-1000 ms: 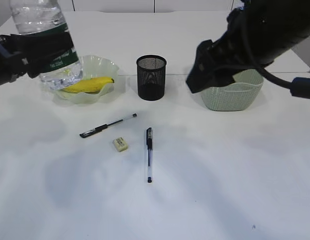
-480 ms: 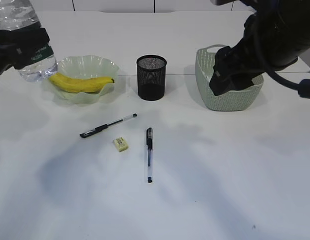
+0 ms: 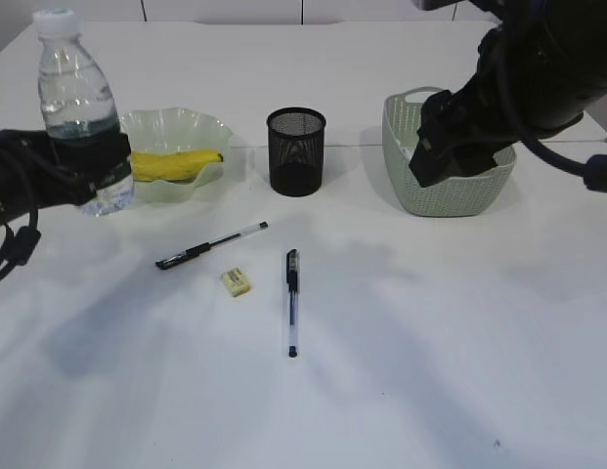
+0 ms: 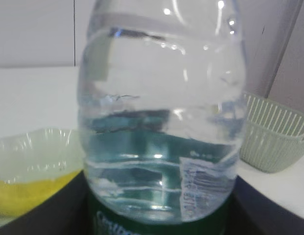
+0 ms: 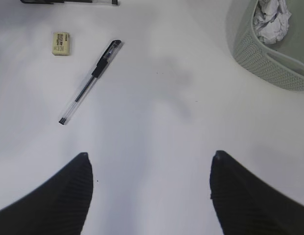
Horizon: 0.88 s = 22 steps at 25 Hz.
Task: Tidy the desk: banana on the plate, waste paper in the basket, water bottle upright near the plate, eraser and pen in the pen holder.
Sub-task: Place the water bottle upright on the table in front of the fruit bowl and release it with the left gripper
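My left gripper [image 3: 88,166] is shut on the water bottle [image 3: 78,98], which is held tilted in the air just left of the plate [image 3: 200,127]; the bottle fills the left wrist view [image 4: 161,122]. The banana [image 3: 176,164] lies in the plate. The waste paper [image 5: 272,13] lies in the basket [image 3: 450,191]. My right gripper [image 5: 149,161] is open and empty above the desk [image 3: 430,322], in front of the basket. The eraser [image 3: 236,282] and two pens [image 3: 292,298] [image 3: 211,244] lie on the desk in front of the pen holder [image 3: 296,151].
The basket stands at the right rear and also shows in the left wrist view [image 4: 276,134]. The right arm [image 3: 518,88] hangs over the basket. The desk's far edge runs behind the plate and the pen holder.
My left gripper is lowering the bottle from high at the far left down to beside the plate. The right arm pulled back over the basket one second ago and has held still since.
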Each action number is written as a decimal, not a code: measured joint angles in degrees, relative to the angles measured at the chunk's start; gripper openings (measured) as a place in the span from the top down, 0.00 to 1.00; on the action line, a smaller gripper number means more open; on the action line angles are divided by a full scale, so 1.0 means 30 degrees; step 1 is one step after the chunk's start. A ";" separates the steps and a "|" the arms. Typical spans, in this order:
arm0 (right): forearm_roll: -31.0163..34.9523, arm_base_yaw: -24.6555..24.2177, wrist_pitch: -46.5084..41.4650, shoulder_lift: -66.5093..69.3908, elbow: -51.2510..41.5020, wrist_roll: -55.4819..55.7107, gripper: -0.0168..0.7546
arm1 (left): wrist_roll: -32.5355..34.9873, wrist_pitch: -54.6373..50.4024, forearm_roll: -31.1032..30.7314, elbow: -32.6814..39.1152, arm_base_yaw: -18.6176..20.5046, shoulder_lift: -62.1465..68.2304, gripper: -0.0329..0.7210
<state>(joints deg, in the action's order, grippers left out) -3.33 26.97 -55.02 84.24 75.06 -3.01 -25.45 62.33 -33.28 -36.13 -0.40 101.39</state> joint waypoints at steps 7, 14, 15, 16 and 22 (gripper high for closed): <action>-0.0043 0.0000 0.0000 0.0000 0.0000 0.0009 0.26 | 0.1276 -0.0036 0.1352 -0.0077 0.0000 0.2752 0.40; -0.0043 0.0000 0.0000 0.0000 0.0000 0.0009 0.26 | 0.1741 -0.0036 0.1718 -0.0888 0.0000 0.4626 0.40; -0.0043 0.0000 0.0000 0.0000 0.0000 0.0009 0.26 | 0.1787 -0.0036 0.1718 -0.1120 0.0000 0.4882 0.40; -0.0043 0.0000 0.0000 0.0000 0.0000 0.0009 0.26 | 0.1832 -0.0036 0.1718 -0.1365 0.0000 0.5148 0.40; -0.0043 0.0000 -0.0202 0.0000 0.0000 0.0009 0.26 | 0.1875 -0.0036 0.1729 -0.2530 0.0000 0.6556 0.41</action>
<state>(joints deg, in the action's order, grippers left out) -3.46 26.97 -55.62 84.24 75.06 -2.99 -19.82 62.23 -28.09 -43.72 -0.40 121.06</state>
